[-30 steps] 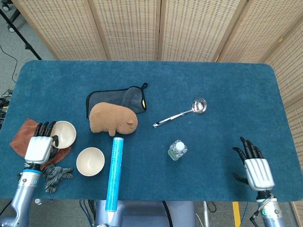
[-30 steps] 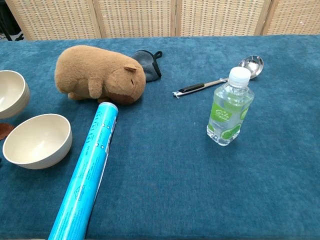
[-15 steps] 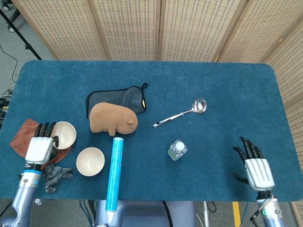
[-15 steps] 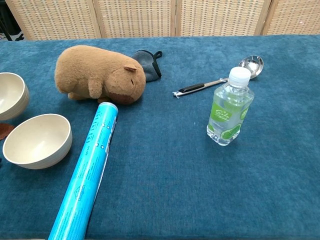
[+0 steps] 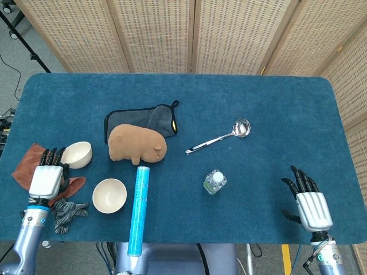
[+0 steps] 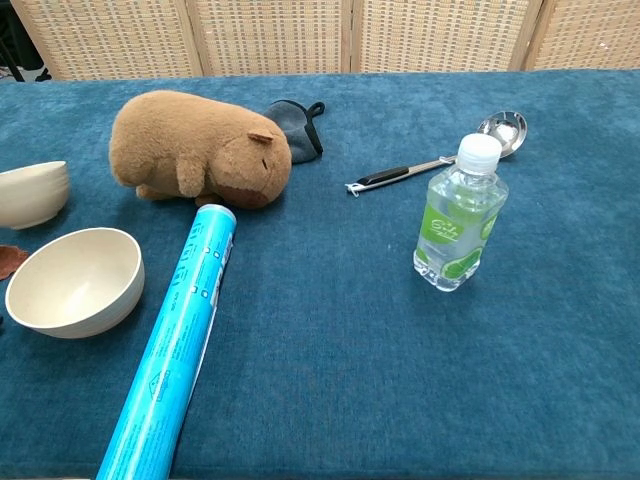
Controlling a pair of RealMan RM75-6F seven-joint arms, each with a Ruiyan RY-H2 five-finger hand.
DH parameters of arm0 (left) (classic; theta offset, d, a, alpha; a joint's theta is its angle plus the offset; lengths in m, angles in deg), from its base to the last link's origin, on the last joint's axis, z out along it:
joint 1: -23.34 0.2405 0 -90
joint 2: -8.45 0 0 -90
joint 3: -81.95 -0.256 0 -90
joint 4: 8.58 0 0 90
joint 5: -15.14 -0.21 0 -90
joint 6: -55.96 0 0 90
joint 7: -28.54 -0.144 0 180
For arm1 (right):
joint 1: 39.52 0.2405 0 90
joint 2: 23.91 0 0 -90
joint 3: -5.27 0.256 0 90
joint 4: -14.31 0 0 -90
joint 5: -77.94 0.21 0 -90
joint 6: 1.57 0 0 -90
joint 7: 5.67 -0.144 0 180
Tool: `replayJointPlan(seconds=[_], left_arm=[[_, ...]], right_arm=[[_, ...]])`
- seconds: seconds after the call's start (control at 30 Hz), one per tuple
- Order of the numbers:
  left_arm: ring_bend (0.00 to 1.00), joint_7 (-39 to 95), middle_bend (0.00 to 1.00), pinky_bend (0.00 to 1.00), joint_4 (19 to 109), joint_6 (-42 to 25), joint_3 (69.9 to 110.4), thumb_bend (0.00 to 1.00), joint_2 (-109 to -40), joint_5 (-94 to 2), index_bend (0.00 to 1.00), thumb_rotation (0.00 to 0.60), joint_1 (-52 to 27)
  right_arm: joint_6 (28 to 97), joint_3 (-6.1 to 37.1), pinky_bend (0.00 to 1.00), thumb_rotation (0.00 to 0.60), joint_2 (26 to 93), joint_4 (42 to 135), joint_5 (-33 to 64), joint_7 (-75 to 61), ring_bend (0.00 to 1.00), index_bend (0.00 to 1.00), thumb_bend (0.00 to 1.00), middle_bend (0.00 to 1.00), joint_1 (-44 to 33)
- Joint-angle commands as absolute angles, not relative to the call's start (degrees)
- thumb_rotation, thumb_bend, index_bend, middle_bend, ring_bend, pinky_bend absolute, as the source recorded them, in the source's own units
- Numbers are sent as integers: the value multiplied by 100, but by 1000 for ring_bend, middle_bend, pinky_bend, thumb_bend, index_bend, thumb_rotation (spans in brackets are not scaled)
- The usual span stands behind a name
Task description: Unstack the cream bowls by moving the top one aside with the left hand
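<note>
One cream bowl [image 5: 109, 195] stands upright on the blue table near its front left; the chest view shows this bowl [image 6: 75, 282] at the lower left. A second cream bowl [image 5: 77, 154] is tipped on its side, and my left hand [image 5: 47, 175] holds it at its left rim. In the chest view that tipped bowl [image 6: 30, 192] shows side-on at the left edge, and the hand is out of frame. My right hand [image 5: 309, 203] hangs at the front right with fingers apart, holding nothing.
A brown plush animal [image 5: 137, 143] lies on a grey mitt [image 5: 140, 119]. A blue tube [image 5: 139, 209] lies just right of the standing bowl. A water bottle [image 5: 215, 181] and a metal ladle [image 5: 221, 137] sit mid-table. A brown cloth [image 5: 26, 163] and grey gloves [image 5: 69, 213] lie under the left hand.
The bowl at my left hand has tipped from upright onto its side. The front bowl and the right hand have not moved.
</note>
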State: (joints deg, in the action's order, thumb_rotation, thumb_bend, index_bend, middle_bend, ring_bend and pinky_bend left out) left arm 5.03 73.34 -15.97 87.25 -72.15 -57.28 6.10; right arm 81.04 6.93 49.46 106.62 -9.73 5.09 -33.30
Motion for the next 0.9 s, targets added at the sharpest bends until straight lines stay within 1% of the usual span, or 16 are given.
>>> replayJointPlan(seconds=[0.03, 0.33, 0.5, 0.63, 0.77, 0.9], left_arm=[[0, 500, 125, 41, 7360, -1630, 8729, 304, -7198, -5746, 591, 600, 610], [0, 711, 125, 40, 7636, -1957, 8923, 305, -7122, -5777, 584, 600, 652], [0, 1094, 125, 40, 8230, -2281, 9219, 304, -6909, -5693, 578, 600, 742], [0, 1265, 125, 40, 8709, -2366, 9281, 304, -6708, -5618, 570, 600, 833], [0, 1500, 125, 40, 9205, -2511, 9241, 304, -6512, -5640, 566, 600, 997], [0, 1942, 125, 40, 9851, -2845, 8919, 303, -6348, -5888, 560, 600, 1402]], right_arm=[[8108, 691, 152, 600, 4948, 10662, -977, 511, 0, 217, 156, 0, -3332], [8132, 684, 152, 600, 4938, 10670, -1007, 493, 0, 217, 156, 0, -3339], [8132, 676, 152, 600, 4941, 10673, -1032, 477, 0, 217, 156, 0, -3334], [8139, 671, 152, 600, 4939, 10688, -1063, 445, 0, 217, 156, 0, -3329], [8164, 669, 152, 600, 4923, 10716, -1097, 394, 0, 217, 156, 0, -3330], [8175, 646, 152, 600, 4927, 10736, -1147, 343, 0, 217, 156, 0, -3332]])
